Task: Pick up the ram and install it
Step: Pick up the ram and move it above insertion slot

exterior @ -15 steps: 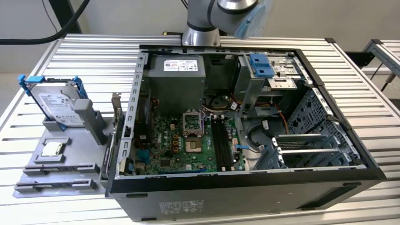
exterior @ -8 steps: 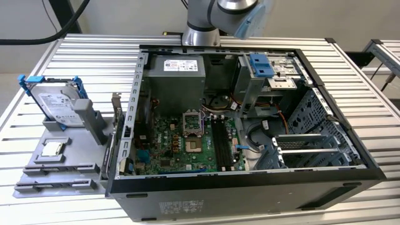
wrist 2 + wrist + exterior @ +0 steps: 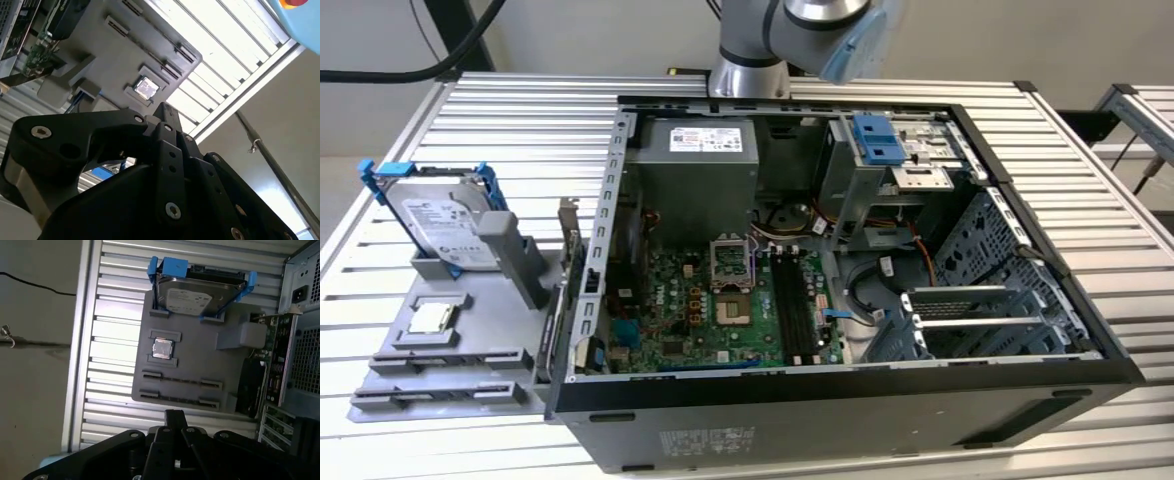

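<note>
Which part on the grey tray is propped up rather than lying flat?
The hard drive in its blue bracket; the processor lies flat in its recess.

Silver-grey arm joint [image 3: 754,45] with a pale blue cap [image 3: 861,45], black end effector [image 3: 174,416] in both wrist views, bolted links [image 3: 172,165] behind its narrow tip, touching nothing

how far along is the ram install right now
Nothing looks done yet. The ram stands in its holder on the grey tray beside the case, and the motherboard's slots look bare. In hand: the pincer hangs high over the tray, touching nothing. Left: both the pick-up and the install.
</note>
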### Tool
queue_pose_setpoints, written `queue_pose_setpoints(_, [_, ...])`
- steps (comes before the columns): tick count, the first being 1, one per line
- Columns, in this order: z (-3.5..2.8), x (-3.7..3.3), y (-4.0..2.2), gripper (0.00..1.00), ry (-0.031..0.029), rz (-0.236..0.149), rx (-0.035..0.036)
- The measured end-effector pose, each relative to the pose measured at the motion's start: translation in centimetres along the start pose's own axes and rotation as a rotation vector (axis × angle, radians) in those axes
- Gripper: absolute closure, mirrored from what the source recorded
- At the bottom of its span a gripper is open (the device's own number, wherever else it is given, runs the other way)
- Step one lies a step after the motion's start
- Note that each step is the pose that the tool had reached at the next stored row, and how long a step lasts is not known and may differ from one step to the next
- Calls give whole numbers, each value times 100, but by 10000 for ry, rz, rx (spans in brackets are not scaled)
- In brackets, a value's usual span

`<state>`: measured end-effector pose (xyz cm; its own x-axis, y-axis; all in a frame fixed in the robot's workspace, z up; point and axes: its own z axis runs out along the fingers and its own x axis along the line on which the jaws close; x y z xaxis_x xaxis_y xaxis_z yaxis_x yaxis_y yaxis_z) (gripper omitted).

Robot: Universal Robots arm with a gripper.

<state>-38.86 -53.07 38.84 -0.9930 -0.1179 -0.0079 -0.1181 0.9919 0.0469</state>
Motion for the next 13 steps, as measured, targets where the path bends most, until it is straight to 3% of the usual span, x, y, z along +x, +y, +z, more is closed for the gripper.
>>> queue_pose_setpoints(9, [0,-1,0,100,6,-97,1])
queue_pose_setpoints(13, [-3,0,0,100,30,-600,6])
